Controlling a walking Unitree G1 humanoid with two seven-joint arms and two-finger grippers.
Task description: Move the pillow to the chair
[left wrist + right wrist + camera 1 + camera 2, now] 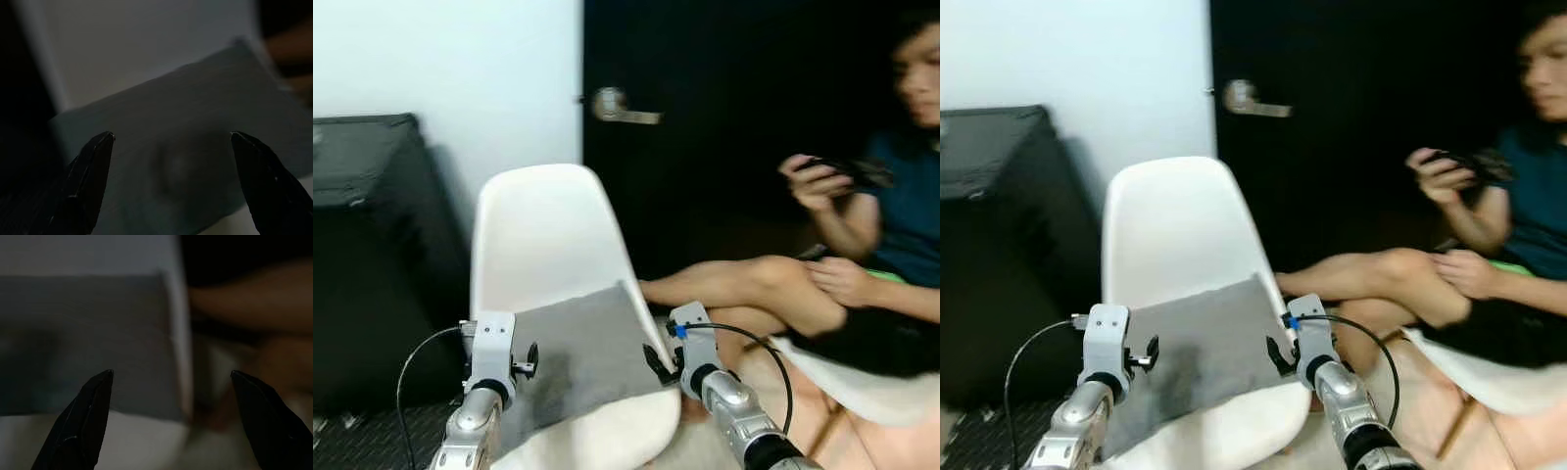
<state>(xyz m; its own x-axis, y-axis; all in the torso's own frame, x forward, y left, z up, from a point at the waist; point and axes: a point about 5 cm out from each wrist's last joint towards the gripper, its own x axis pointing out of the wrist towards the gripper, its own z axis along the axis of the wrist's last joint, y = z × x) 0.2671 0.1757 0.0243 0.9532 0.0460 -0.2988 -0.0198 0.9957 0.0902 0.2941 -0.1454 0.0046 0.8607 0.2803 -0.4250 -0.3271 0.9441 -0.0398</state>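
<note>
Behind the scene stand a white wall and a dark door (724,147) with a lever handle (622,108), and a black cabinet (362,235) fills the space out beyond the left gripper. Just ahead of both grippers is the white shell chair (543,235), and the grey pillow (582,352) already lies on its seat, leaning back against the backrest, tilted with its far corner raised.

The left gripper (171,142) hangs with its fingers spread wide and nothing between them; the pillow lies just beyond its tips. The right gripper (171,377) is likewise spread wide and holds nothing; ahead of it are the pillow's edge and the chair's rim, and beyond that edge, on its outer side, a seated person's leg (744,289). That person holds a phone (837,171) well off to the right gripper's outer side.

By the look of it the placing is done and the step in hand is the release and retreat. To do it well, both grippers should draw straight back from the seat with fingers kept apart, so no tip snags the fabric and drags the pillow forward off the seat. The right arm wants particular care: any swing outward would carry it toward the person's leg. A glance to confirm the pillow sits stable before withdrawing would be prudent, since its tilt suggests it could slide.
</note>
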